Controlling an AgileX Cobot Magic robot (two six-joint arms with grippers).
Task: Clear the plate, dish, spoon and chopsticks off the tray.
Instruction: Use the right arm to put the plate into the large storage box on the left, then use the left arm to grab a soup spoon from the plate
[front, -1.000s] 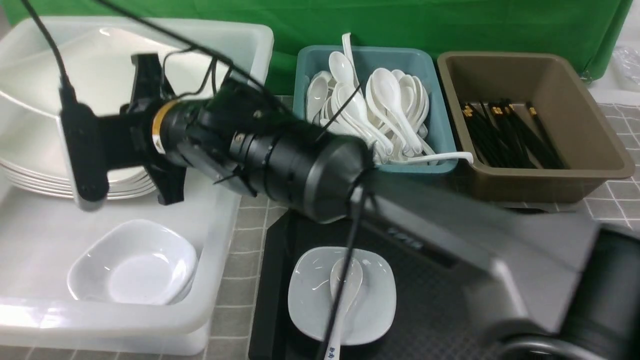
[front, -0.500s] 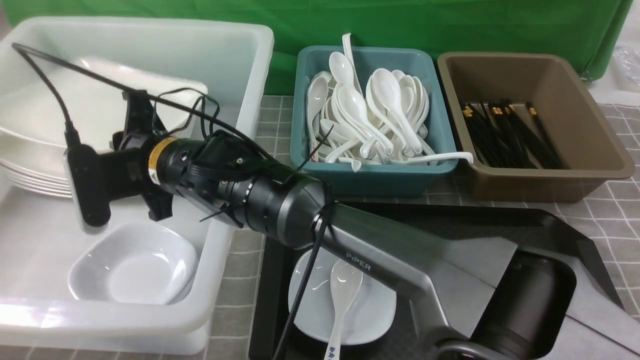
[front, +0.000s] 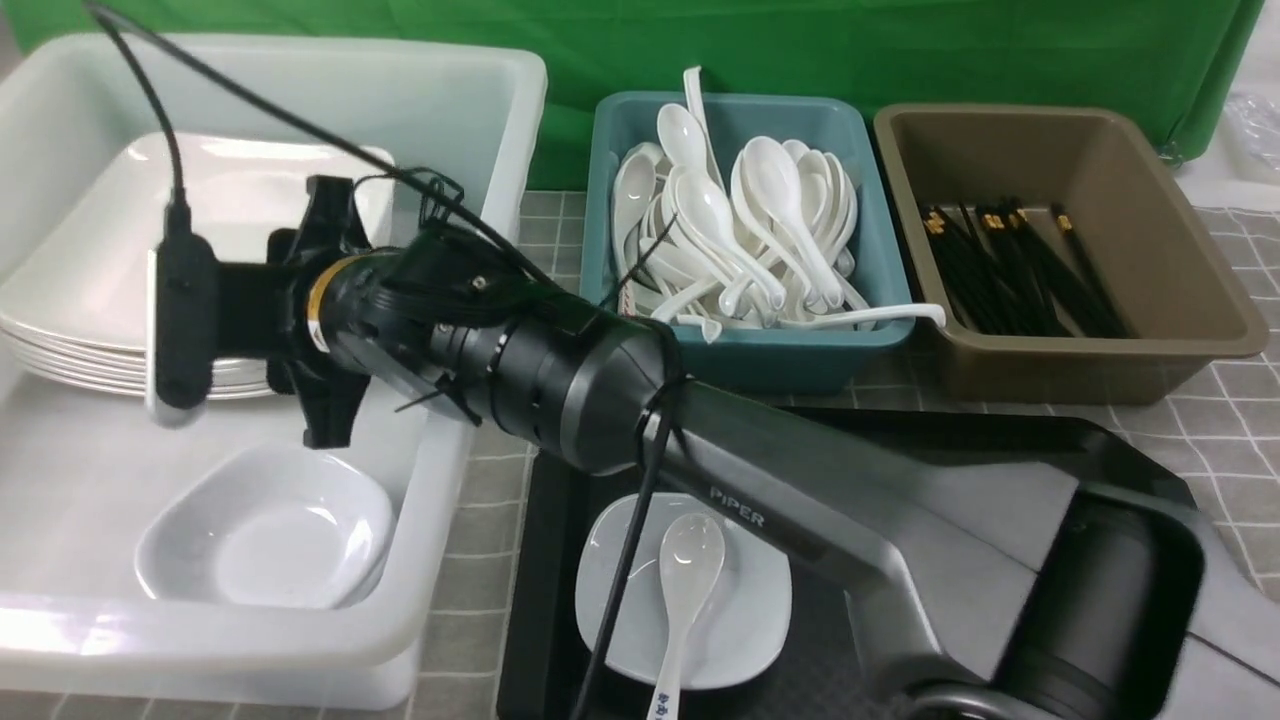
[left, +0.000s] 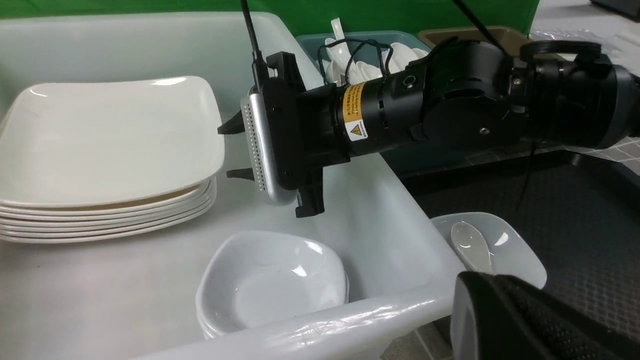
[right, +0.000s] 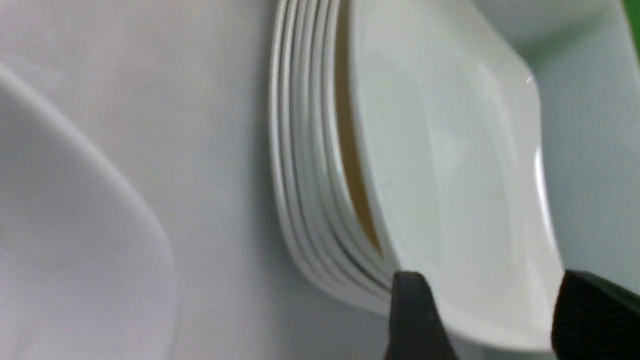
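The spoon (front: 680, 610) lies in the dish (front: 745, 610) on the black tray (front: 1130, 450). Its long axis runs near to far, tilted a little, with the bowl end pointing away from the robot and the handle reaching past the dish's near rim. The dish sits at the tray's near left corner.

The right gripper (left: 226, 152) reaches across into the white bin (front: 480, 110), its fingers spread wide with nothing held. In the right wrist view, the near edge of the top plate (front: 100, 250) shows between the two fingers. That plate lies flat, face up, on a stack of like plates at the bin's far left. Small dishes (front: 265, 530) sit nested in the bin's near part.

The teal bin (front: 740, 350) holds a heap of white spoons (front: 760, 210) pointing every way. The brown bin (front: 1180, 230) holds black chopsticks (front: 1010, 270), lying lengthways near to far.

Only one black finger of the left gripper (left: 500, 320) shows, but it is closed with nothing held.
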